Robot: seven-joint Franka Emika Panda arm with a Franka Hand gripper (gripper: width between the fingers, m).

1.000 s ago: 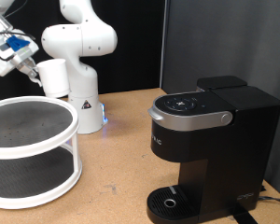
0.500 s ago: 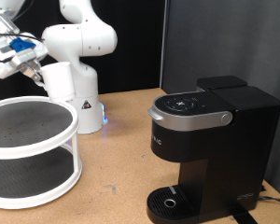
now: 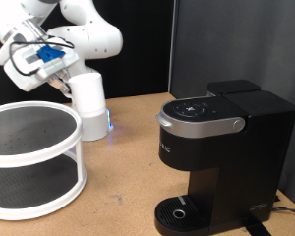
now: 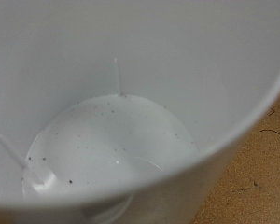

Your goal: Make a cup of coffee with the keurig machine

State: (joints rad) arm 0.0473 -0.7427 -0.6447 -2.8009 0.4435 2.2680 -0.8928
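- Exterior view: gripper [image 3: 61, 81] up at far left, above the white two-tier shelf [image 3: 34, 147], fingers closed on the handle of the cup [image 3: 87, 93].
- Cup upright, held in the air, well left of the keurig [image 3: 221, 157].
- Keurig on the desk [image 3: 128, 187] at right, lid down, drip tray [image 3: 180, 212] bare.
- Wrist view: cup [image 4: 131, 112] interior fills the frame, dark specks on its bottom.
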